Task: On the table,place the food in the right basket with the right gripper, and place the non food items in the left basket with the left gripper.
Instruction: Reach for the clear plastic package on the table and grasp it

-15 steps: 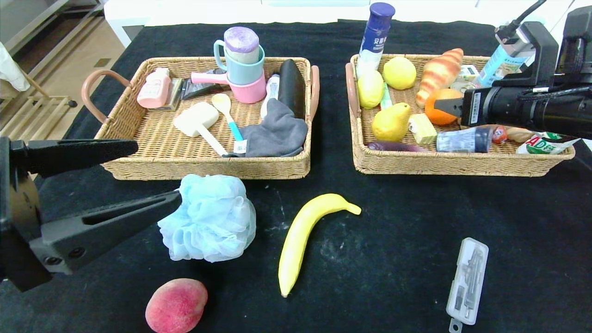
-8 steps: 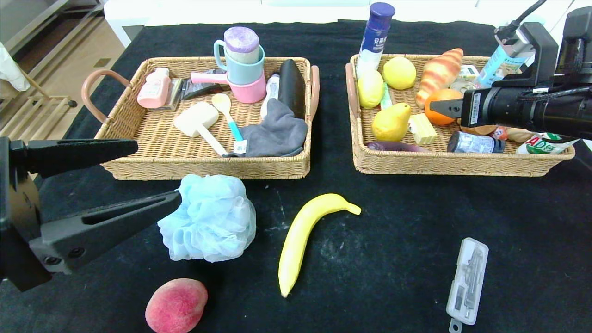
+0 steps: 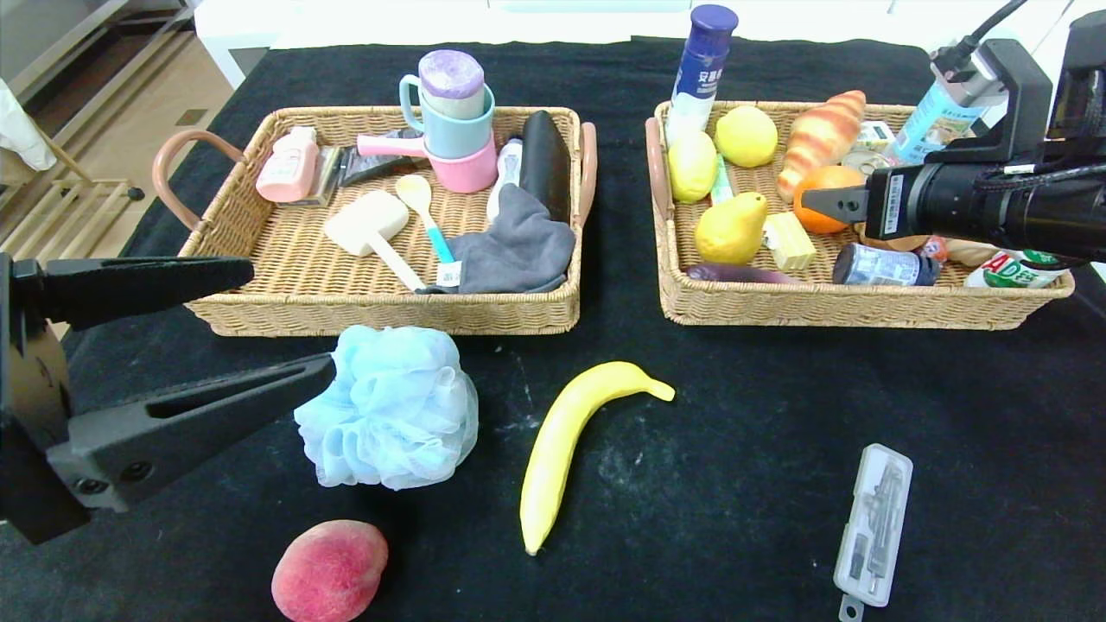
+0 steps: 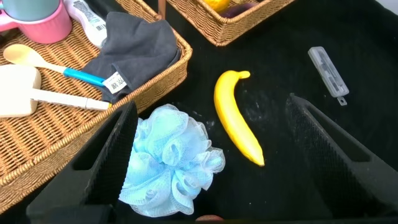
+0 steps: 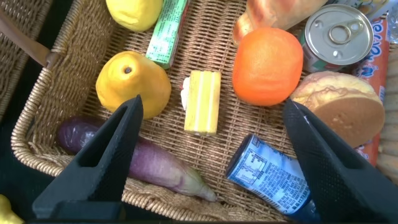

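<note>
Squishing looks easy with that blue bath pouf: light, soft, springy, so pinch deep through the bunched middle. It sits on the counter well below the left gripper tips, jaws wide apart. Right gripper hangs over the right basket, jaws apart, empty, jar lying loose beneath.

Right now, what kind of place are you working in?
Probably an indoor lab or test room, not a kitchen: a table draped in scuffed black cloth, two wicker baskets filled with assorted household goods and foods, and bare flooring with shelving at the room's edge.
</note>
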Controlling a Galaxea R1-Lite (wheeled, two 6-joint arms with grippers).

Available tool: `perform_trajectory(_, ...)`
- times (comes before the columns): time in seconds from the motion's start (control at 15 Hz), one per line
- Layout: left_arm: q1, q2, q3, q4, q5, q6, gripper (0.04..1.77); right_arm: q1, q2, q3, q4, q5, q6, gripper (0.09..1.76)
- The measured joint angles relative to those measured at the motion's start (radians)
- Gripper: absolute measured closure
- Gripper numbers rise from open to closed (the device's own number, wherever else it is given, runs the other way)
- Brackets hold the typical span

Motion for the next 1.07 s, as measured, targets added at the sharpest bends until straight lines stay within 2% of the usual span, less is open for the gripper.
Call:
perform_trajectory(0.4,0.000,-0.003,-0.001,0.000,0.000,0.000,0.09,0.017,-0.054,0.047,0.013,-0.006,-0.018,0.17)
perform_trajectory(0.67,0.000,-0.005,-0.001,0.000,0.000,0.001,0.09,0.036,-0.116,0.043,0.183,-0.015,-0.016,0.16)
perform_trajectory(0.8,0.000,-0.004,0.000,0.000,0.000,0.001,0.09,0.053,-0.147,0.020,0.284,-0.072,0.000,0.15)
perform_trajectory(1.07,0.000,-0.005,0.000,0.000,0.000,0.000,0.09,0.109,-0.184,-0.044,0.489,-0.168,0.120,0.15)
